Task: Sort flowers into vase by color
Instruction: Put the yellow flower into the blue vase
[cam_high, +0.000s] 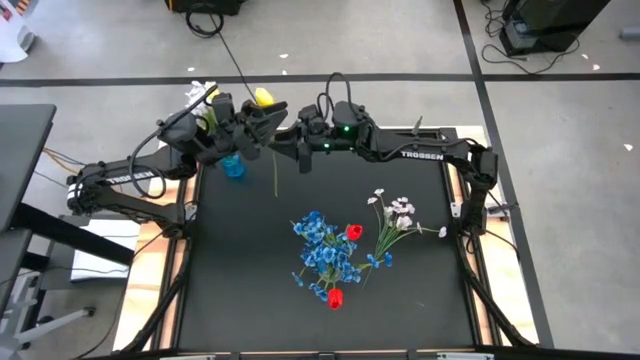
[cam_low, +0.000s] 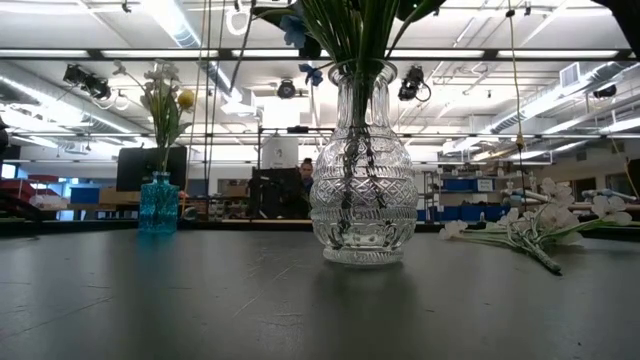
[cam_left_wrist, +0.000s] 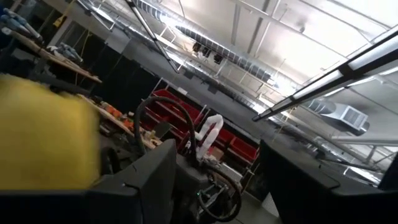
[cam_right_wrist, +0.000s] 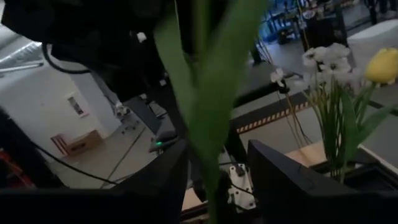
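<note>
Risk: the yellow tulip (cam_high: 263, 97) sits between both pincers above the blue vase (cam_high: 233, 166). Left pincer (cam_high: 256, 118) is part open near its head end; right pincer (cam_right_wrist: 214, 180) straddles the green stem, grip uncertain. Uneven pulling could bend it or drop it onto the table (cam_high: 250, 290).

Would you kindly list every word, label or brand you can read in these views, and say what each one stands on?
"TROSSEN": white letters on the right arm, in the high view.
"TROSSEN": on the left arm, smaller and only just readable.
No other text can be read; the room behind the clear vase in the low view shows shelves and bins, but any signs there are too small to read.
</note>
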